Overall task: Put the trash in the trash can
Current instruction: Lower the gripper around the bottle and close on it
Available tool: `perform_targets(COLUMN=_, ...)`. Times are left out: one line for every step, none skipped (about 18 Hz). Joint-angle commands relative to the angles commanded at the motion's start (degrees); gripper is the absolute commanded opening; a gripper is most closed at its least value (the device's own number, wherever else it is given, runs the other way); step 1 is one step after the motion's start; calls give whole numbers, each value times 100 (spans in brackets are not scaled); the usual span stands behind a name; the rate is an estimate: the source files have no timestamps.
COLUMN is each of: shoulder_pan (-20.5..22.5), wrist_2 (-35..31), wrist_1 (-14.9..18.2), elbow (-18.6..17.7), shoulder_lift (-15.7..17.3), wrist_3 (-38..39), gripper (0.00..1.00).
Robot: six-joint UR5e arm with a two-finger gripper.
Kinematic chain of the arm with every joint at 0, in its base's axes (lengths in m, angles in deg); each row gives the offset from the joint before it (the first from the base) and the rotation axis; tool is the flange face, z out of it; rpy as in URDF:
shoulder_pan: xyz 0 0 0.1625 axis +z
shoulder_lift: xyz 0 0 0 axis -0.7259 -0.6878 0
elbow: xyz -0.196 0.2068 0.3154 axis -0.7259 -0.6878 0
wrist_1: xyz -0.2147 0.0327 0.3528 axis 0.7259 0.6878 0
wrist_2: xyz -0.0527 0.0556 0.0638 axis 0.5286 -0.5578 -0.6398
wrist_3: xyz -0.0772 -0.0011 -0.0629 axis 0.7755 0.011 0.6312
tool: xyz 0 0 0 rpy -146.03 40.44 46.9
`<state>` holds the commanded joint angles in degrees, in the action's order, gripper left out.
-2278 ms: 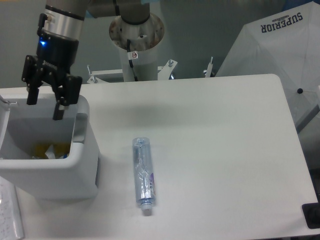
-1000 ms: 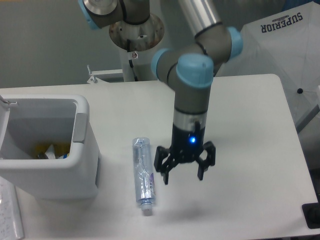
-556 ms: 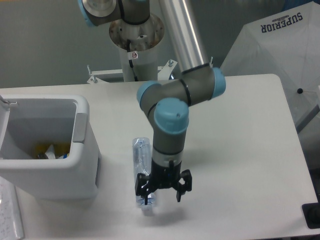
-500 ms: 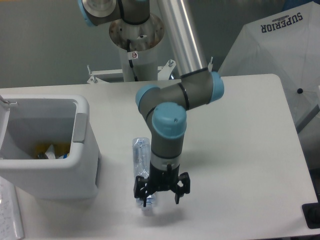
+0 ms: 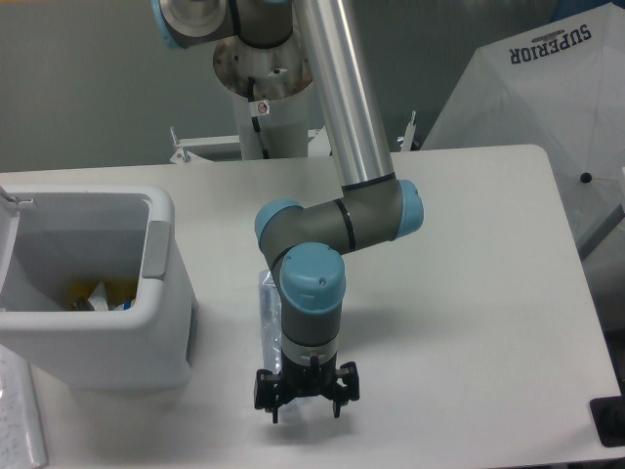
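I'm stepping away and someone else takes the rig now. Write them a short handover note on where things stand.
Pincer: open, low over the table at the bottle's cap end, holding nothing.
Bottle: lying on the table right of the trash can, mostly hidden behind the wrist; whether a finger touches it cannot be told.
Snack bag: yellow and blue wrapper visible at the bottom of the trash can.
Done: the bag is in.
Left: grasp the bottle, carry it to the can, drop it in.
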<state>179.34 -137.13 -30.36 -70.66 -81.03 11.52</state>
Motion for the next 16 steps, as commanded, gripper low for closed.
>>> perform_targets(shoulder_pan=-9, wrist_2=9, wrist_1=0, elbow=-26, shoulder_lift=17, wrist_3=0, gripper=100)
perform_targets(shoulder_pan=-35, wrist_2=9, wrist_1=0, elbow=-35, shoulder_lift=18, wrist_3=0, gripper=100)
perform_targets(shoulder_pan=-44, wrist_2=0, wrist_1=0, elbow=-53, shoulder_lift=0, wrist_3=0, gripper=100)
perform_targets(shoulder_pan=-44, wrist_2=0, wrist_1=0, elbow=-53, shoulder_lift=0, wrist_3=0, gripper=100)
perform_targets(shoulder_pan=-44, wrist_2=0, wrist_1=0, elbow=-53, shoulder_lift=9, wrist_3=0, gripper=100)
perform_targets(shoulder_pan=-53, wrist_2=0, wrist_1=0, elbow=-61, shoulder_lift=9, wrist_3=0, gripper=100)
perform_targets(shoulder_pan=-53, wrist_2=0, wrist_1=0, elbow=-62, shoulder_lift=0, wrist_3=0, gripper=100)
perform_targets(shoulder_pan=-53, wrist_2=0, wrist_1=0, elbow=-62, shoulder_lift=-9, wrist_3=0, gripper=100)
perform_targets(shoulder_pan=-61, wrist_2=0, wrist_1=9, elbow=-70, shoulder_lift=-17, wrist_3=0, gripper=100)
perform_targets(shoulder_pan=-62, wrist_2=0, wrist_1=0, elbow=-88, shoulder_lift=-9, wrist_3=0, gripper=100)
perform_targets(shoulder_pan=-62, wrist_2=0, wrist_1=0, elbow=-88, shoulder_lift=-9, wrist_3=0, gripper=99)
perform_targets(shoulder_pan=-62, wrist_2=0, wrist_1=0, elbow=-88, shoulder_lift=-17, wrist_3=-9, gripper=98)
perform_targets(shoulder_pan=-62, wrist_2=0, wrist_1=0, elbow=-97, shoulder_lift=-17, wrist_3=-9, gripper=97)
perform_targets(shoulder_pan=-62, wrist_2=0, wrist_1=0, elbow=-114, shoulder_lift=-17, wrist_3=-9, gripper=97)
perform_targets(shoulder_pan=-62, wrist_2=0, wrist_1=0, elbow=-123, shoulder_lift=-17, wrist_3=-17, gripper=96)
perform_targets(shoulder_pan=-62, wrist_2=-9, wrist_1=0, elbow=-123, shoulder_lift=-17, wrist_3=-9, gripper=93)
